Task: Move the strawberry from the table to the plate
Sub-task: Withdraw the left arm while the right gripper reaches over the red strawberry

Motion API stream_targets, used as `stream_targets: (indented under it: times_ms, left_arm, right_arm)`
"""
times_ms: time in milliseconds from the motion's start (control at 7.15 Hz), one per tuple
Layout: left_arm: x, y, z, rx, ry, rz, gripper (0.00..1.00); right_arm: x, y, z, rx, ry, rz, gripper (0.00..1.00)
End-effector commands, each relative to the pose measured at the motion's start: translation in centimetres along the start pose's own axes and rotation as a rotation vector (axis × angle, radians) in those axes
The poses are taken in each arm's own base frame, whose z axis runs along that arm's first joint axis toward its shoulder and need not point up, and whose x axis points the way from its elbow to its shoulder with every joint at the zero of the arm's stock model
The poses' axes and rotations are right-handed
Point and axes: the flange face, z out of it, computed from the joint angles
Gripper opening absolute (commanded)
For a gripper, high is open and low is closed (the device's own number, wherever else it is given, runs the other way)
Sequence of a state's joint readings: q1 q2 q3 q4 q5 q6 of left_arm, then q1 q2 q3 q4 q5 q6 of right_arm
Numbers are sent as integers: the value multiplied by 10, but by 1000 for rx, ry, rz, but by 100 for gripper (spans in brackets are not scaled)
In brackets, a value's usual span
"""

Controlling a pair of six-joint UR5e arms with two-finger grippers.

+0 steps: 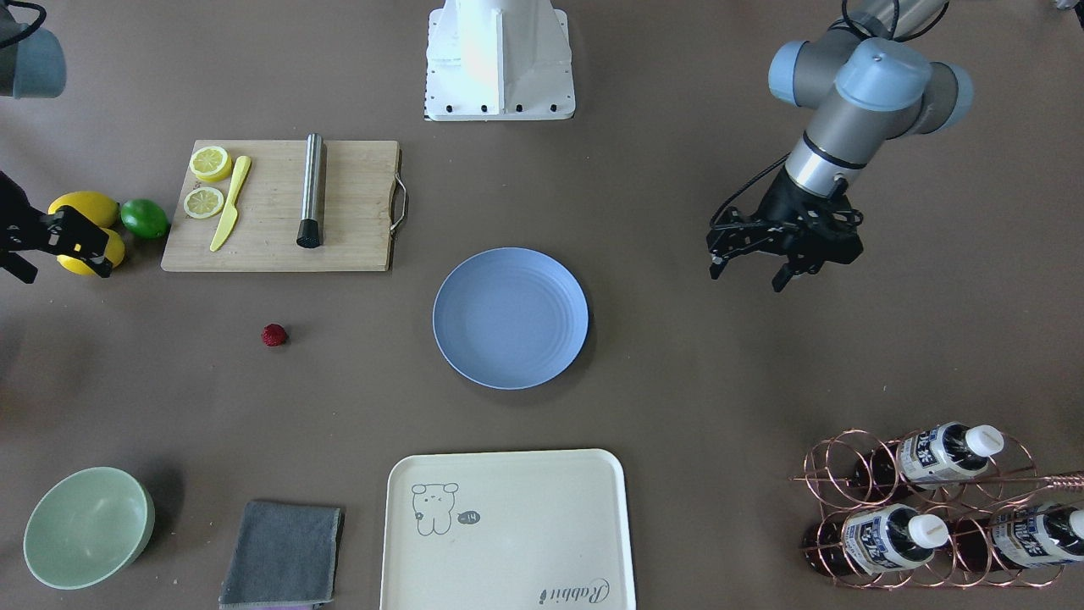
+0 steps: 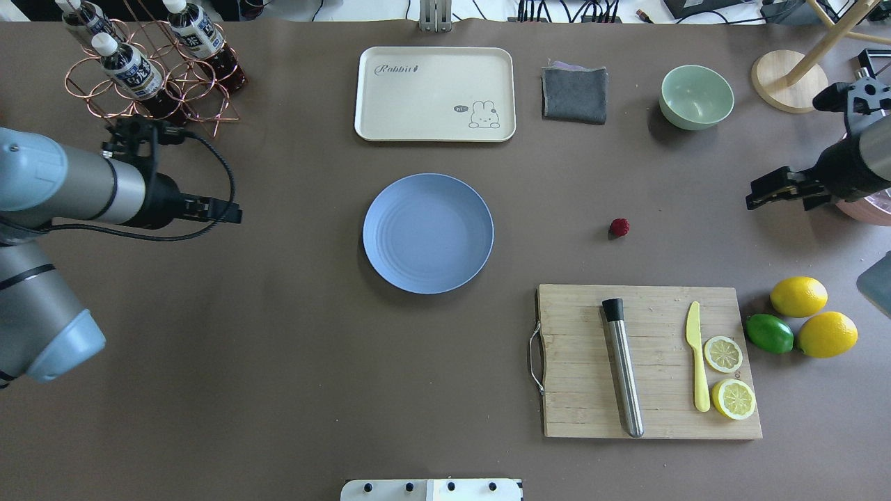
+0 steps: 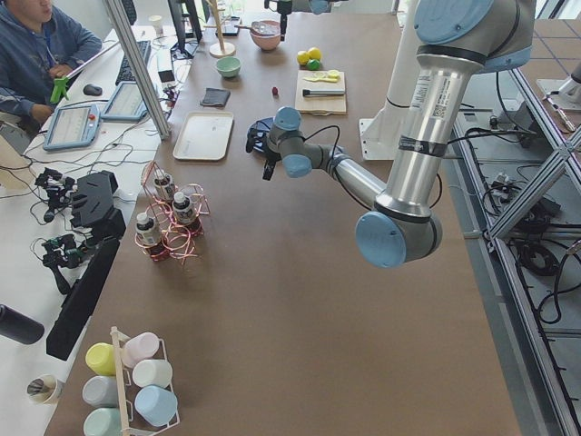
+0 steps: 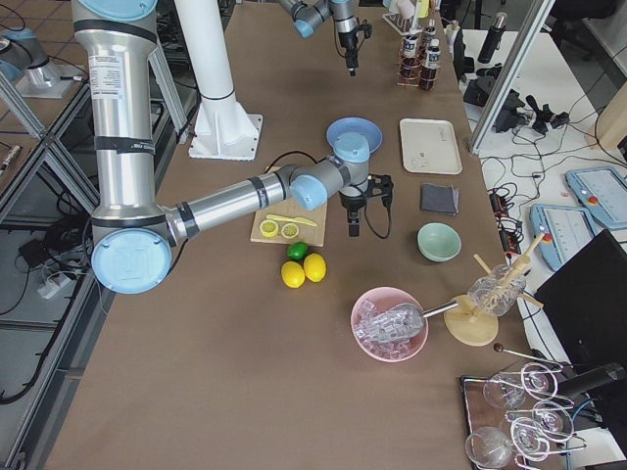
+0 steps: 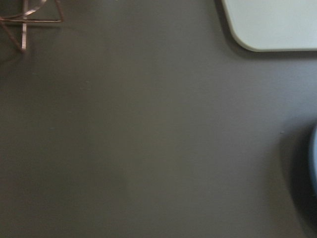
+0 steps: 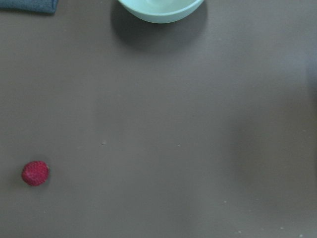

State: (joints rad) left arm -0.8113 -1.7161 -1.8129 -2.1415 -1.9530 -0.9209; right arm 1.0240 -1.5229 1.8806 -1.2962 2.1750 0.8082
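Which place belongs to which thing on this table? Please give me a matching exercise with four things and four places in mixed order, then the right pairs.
Things
1. small dark-red bumpy strawberry
2. round light-blue plate
3. long steel cylinder with a black cap
4. folded dark-grey cloth

Places
A. between the cream rectangular tray and the pale green bowl
B. lying on the wooden cutting board
C. on the bare grey-brown table, beyond the board's far edge
D. at the table's middle, empty

Pairs: 1-C, 2-D, 3-B, 4-A
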Motion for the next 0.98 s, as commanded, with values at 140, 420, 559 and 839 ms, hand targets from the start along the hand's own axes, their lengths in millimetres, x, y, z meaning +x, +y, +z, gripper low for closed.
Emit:
stream_targets:
  times_ms: [140, 420, 559, 839]
  left_arm:
    - [-218, 2, -83, -60, -107, 230, 99]
    - [-353, 8, -130, -64, -127, 294, 100]
    - [-388, 13, -153, -88, -104, 290, 100]
    - [-427, 19, -175, -247, -88, 378, 99]
  right_arm:
    - [-107, 13, 37, 20, -12, 51, 100]
    - [-135, 19, 51, 37, -4, 7, 100]
    - [-145, 20, 52, 45, -7, -4, 100]
    - [-151, 21, 54, 50, -6, -13, 100]
